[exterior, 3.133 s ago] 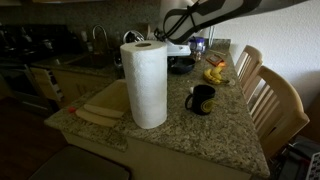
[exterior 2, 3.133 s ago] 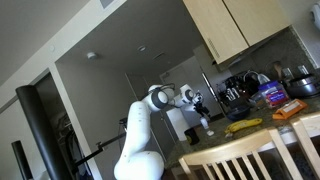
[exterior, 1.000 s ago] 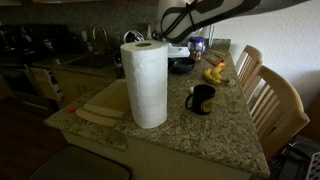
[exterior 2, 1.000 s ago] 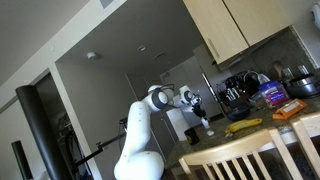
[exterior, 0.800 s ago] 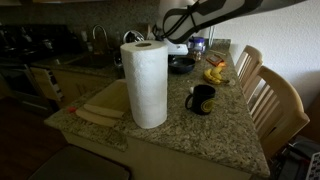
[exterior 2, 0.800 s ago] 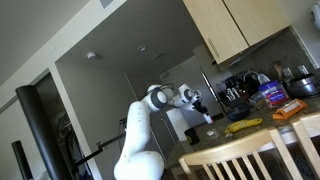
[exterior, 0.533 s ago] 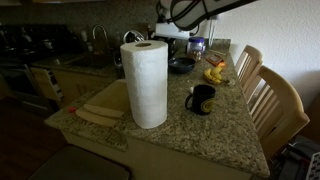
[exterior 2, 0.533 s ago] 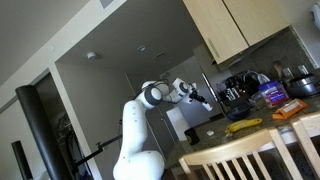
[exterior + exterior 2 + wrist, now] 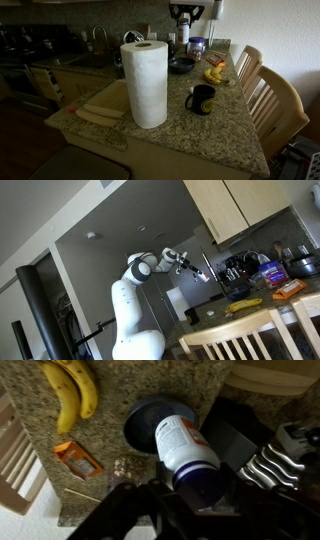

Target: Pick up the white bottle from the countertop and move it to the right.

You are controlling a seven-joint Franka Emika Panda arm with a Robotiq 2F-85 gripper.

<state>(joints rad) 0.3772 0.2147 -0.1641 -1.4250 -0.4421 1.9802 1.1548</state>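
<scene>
Holds the white bottle (image 9: pixel 183 448) clamped in the closed pincer (image 9: pixel 184 28), raised well clear of the granite tabletop (image 9: pixel 200 130) and above the dark bowl (image 9: pixel 145 422) near the bananas (image 9: pixel 86 390), with the pick-up seemingly done and the carry rightward and set-down left to do.

White, rounded arm (image 9: pixel 131 320) with dark joint rings; gripper (image 9: pixel 199 274) black, blocky.

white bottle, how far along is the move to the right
Done: the gripper is shut on the white bottle, and in an exterior view the bottle hangs in the air, clear above the countertop. In hand: the carry; the wrist view shows it over a dark bowl. Left: take it right and set it down.
</scene>
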